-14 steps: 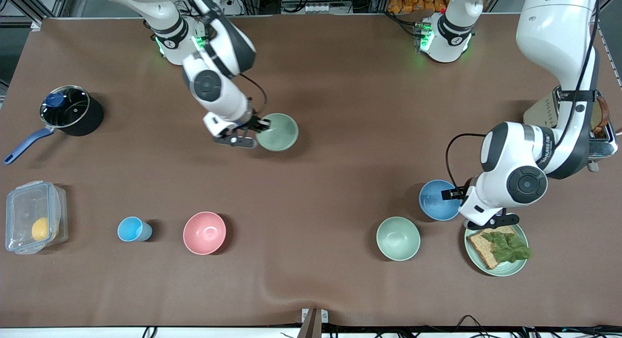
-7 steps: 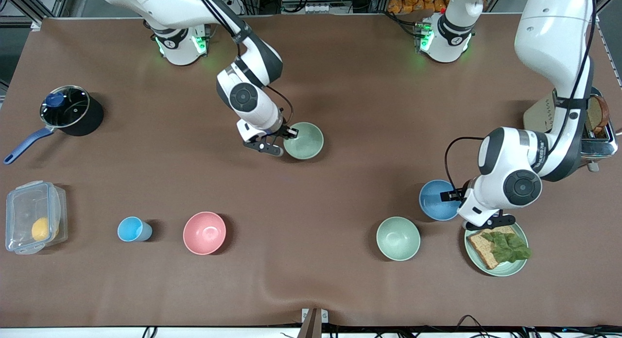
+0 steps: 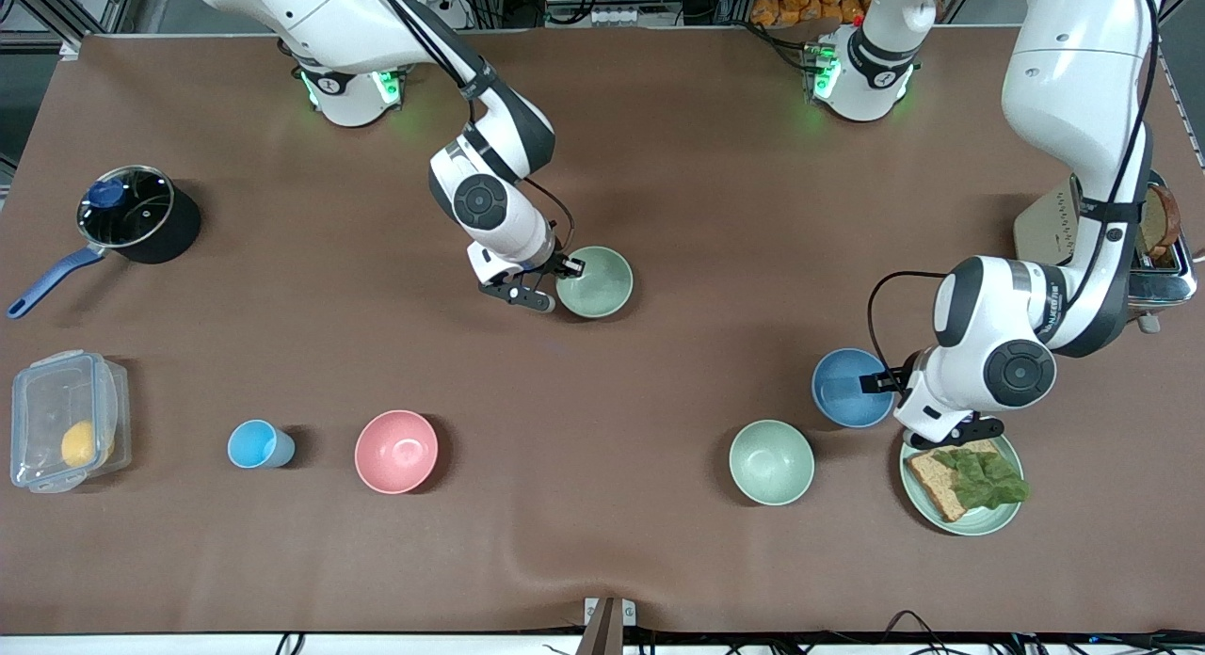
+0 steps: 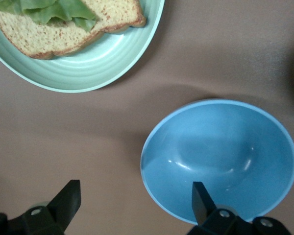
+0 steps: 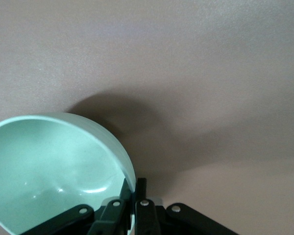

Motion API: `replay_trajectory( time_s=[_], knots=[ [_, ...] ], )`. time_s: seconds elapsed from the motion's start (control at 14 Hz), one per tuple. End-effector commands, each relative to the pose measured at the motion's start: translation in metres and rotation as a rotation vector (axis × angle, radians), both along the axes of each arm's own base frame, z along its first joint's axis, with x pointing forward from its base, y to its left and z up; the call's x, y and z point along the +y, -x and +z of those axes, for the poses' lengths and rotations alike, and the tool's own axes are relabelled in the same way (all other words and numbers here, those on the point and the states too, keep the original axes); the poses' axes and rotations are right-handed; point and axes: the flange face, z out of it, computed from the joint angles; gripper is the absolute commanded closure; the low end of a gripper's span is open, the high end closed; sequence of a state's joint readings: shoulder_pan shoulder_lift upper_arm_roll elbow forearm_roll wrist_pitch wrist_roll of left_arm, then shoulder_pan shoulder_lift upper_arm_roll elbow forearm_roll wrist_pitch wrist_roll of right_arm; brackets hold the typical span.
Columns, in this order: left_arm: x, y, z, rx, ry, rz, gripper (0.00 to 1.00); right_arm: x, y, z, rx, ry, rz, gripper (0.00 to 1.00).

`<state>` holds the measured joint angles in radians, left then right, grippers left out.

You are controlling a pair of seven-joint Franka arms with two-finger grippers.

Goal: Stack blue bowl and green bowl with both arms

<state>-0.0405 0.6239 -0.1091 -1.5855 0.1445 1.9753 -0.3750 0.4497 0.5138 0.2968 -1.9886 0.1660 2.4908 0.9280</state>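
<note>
the right claw [image 3: 565, 271] was clamped on the rim of the round matte sage-green bowl [image 3: 595, 282], resting on the desk [image 3: 659, 166]. the left claw [image 4: 132, 205] stood apart, straddling the round matte blue bowl's [image 4: 220, 156] rim. both bowls looked light, stiff and slick; rims suit pinching.

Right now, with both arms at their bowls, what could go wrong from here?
The right gripper pinches the green bowl by only one spot of its rim, so it may tilt or slip. The left gripper is open astride the blue bowl rim, with the plate of bread close by; closing might push the bowl away.
</note>
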Motion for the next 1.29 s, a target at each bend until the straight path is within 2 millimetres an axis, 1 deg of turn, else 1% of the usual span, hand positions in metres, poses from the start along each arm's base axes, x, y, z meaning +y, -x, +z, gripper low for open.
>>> replay_trajectory(
  time_s=[0.0,0.14,0.21,0.29,0.36,0.43,0.5,0.57,0.64,0.79,0.86,0.93,1.0,1.07,1.14,1.21],
  knots=[
    [-0.002,0.002,0.015,-0.018,-0.020,-0.012,0.00,0.005,-0.001,-0.002,-0.006,0.009,-0.006,1.00],
    [-0.007,0.003,0.019,-0.017,-0.022,-0.016,0.00,0.003,-0.001,-0.008,0.002,0.014,-0.011,1.00],
    [-0.006,0.002,0.020,-0.022,-0.021,-0.016,0.00,0.001,-0.002,-0.009,0.005,0.016,-0.015,0.52],
    [-0.004,0.002,0.016,-0.016,-0.022,-0.016,0.00,-0.001,-0.004,-0.008,0.004,0.015,-0.021,0.01],
    [-0.006,0.002,0.016,-0.017,-0.022,-0.018,0.00,-0.002,-0.007,-0.004,-0.001,0.014,-0.023,0.00],
    [-0.003,0.002,0.015,-0.015,-0.021,-0.021,0.00,-0.012,-0.016,-0.002,-0.008,0.022,-0.039,0.00],
    [-0.001,0.001,0.017,-0.016,-0.020,-0.022,0.00,-0.023,-0.027,0.007,-0.021,0.026,-0.060,0.00],
    [-0.001,0.002,0.013,-0.011,-0.021,-0.024,0.00,-0.032,-0.035,0.017,-0.022,0.030,-0.075,0.00],
    [-0.005,0.002,0.013,-0.014,-0.019,-0.027,0.00,-0.042,-0.045,0.032,-0.026,0.035,-0.093,0.00],
    [-0.003,0.001,0.012,-0.019,-0.017,-0.025,0.00,-0.066,-0.071,0.068,0.023,0.073,-0.133,0.00],
    [-0.003,0.001,0.009,-0.017,-0.016,-0.025,0.00,-0.076,-0.085,0.084,0.056,0.088,-0.148,0.00],
    [-0.003,0.000,0.008,-0.017,-0.017,-0.027,0.00,-0.090,-0.098,0.092,0.073,0.093,-0.170,0.00],
    [0.000,-0.001,0.009,-0.023,-0.016,-0.023,0.00,-0.102,-0.106,0.094,0.076,0.091,-0.193,0.00],
    [0.000,-0.001,0.007,-0.027,-0.014,-0.024,0.00,-0.108,-0.109,0.094,0.075,0.087,-0.212,0.00],
    [-0.002,-0.001,-0.002,-0.025,-0.010,-0.025,0.00,-0.111,-0.112,0.089,0.077,0.089,-0.246,0.00],
    [-0.007,-0.003,-0.004,-0.041,-0.008,-0.019,0.00,-0.110,-0.114,0.084,0.078,0.092,-0.309,0.00]
  ],
)
